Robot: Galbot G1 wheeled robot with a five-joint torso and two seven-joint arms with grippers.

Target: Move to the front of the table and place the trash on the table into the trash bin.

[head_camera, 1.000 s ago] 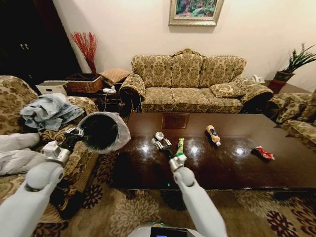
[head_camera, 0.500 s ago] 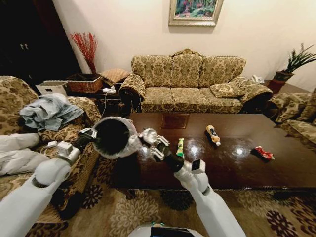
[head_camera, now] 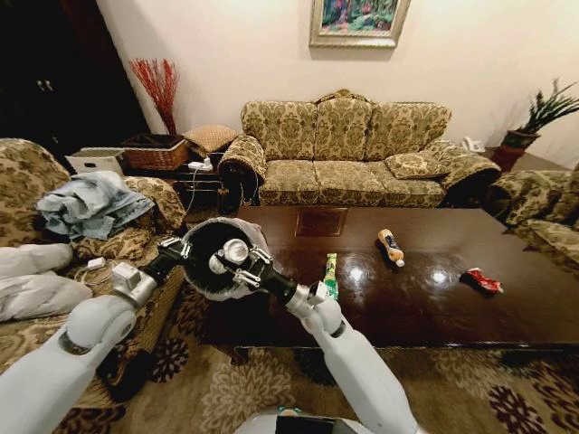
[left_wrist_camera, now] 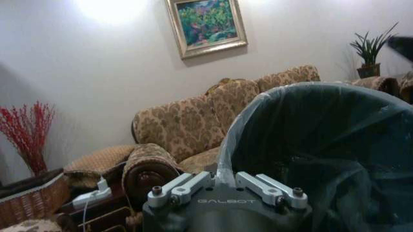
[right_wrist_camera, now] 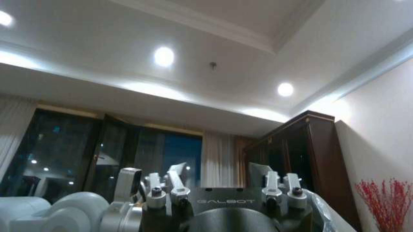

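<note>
A bottle and a green wrapper (long axes angled apart) lie on table (head_camera: 507,307).

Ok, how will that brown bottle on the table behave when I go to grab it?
The brown bottle lies on its side on the glossy table, so it will likely roll or skid if nudged. It looks small, so it is probably light. Its round body may slip out of the fingers unless gripped squarely across its width.
</note>
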